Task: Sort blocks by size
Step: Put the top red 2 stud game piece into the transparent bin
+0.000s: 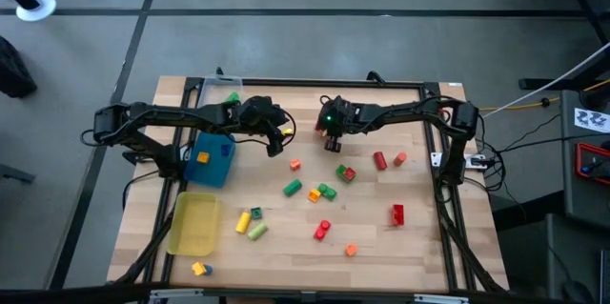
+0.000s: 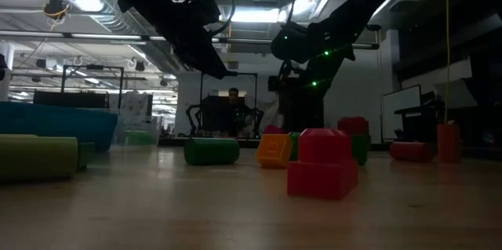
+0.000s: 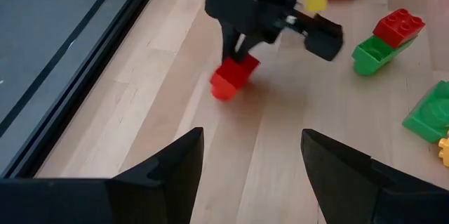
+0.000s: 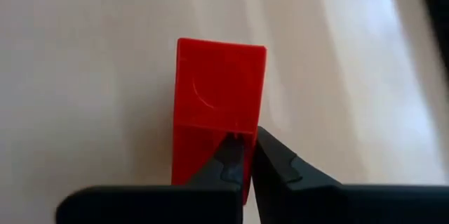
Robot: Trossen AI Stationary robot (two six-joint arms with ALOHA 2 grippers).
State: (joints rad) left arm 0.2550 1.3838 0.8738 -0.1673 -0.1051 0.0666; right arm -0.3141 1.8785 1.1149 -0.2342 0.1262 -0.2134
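A small red block (image 3: 231, 81) is at the far middle of the table, with my right gripper (image 4: 244, 147) shut on it; in the high view that gripper (image 1: 333, 142) covers most of the block. My left gripper (image 3: 252, 140) stands open to the block's left, above the wood, with nothing between its fingers; in the high view it (image 1: 283, 140) is beside the blue tray. Other blocks lie loose on the wood: a green one (image 1: 293, 188), a red one (image 1: 396, 213), and a red-on-green stack (image 3: 389, 38). My right gripper pinches the red block between its two fingers at the block's upper edge (image 4: 235, 127), near one corner. The fingers come slanting down from the table's right. The block hangs below the fingertips, tilted, its lower end (image 3: 223, 92) at the wood; whether it touches, I cannot tell.
A blue tray (image 1: 210, 159) holding an orange piece, a yellow tray (image 1: 194, 225) and a clear tray (image 1: 221, 90) stand along the left side. Loose blocks are scattered over the table's middle and near right. A dark frame rail (image 1: 305, 83) runs along the far edge.
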